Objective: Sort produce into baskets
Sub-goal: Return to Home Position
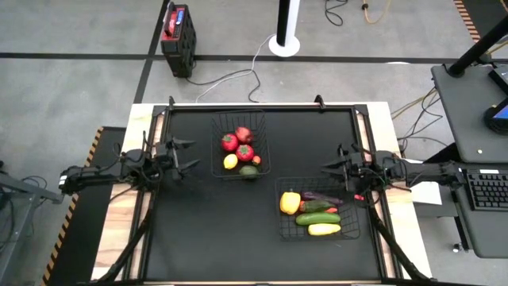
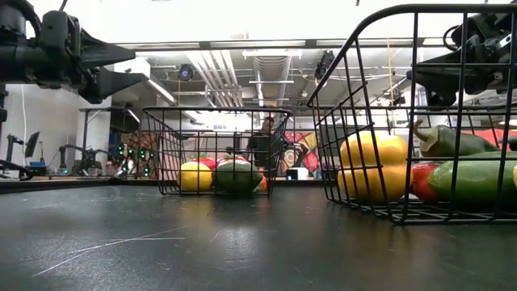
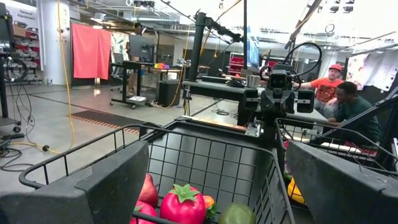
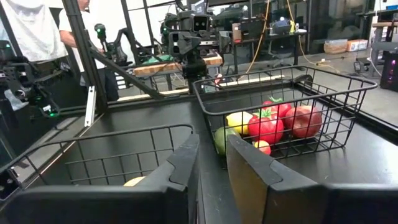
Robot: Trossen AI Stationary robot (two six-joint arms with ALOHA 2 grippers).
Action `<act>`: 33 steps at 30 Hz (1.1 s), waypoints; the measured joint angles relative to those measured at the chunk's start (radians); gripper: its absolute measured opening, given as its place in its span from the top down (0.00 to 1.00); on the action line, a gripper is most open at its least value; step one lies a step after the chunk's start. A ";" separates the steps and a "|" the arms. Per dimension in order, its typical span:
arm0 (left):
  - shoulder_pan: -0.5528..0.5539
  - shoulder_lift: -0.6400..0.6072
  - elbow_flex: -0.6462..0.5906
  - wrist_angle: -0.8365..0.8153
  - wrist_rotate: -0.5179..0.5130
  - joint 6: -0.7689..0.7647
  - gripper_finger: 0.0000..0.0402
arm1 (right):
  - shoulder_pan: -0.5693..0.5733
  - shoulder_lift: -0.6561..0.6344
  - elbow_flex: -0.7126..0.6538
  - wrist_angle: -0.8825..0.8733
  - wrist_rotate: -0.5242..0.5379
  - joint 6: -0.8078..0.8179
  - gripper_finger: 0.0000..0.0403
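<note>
Black surface [image 1: 190,230] carries no loose produce; I see both baskets [image 1: 240,117] filled. Left pincer [image 1: 187,155] released, right pincer [image 1: 327,170] nearly clenched, empty; sorting looks complete.

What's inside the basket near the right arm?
The near basket holds a yellow pepper, purple eggplant, two green vegetables, and a yellow squash. Anything beneath them is hidden.
</note>
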 joint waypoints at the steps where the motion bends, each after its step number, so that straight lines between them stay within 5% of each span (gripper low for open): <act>1: 0.000 0.000 0.000 0.000 0.000 0.000 0.10 | 0.000 0.000 0.000 0.000 0.000 0.000 0.82; 33: 0.000 0.000 0.002 0.001 -0.001 0.000 0.10 | 0.000 0.000 -0.001 -0.001 -0.001 0.000 0.83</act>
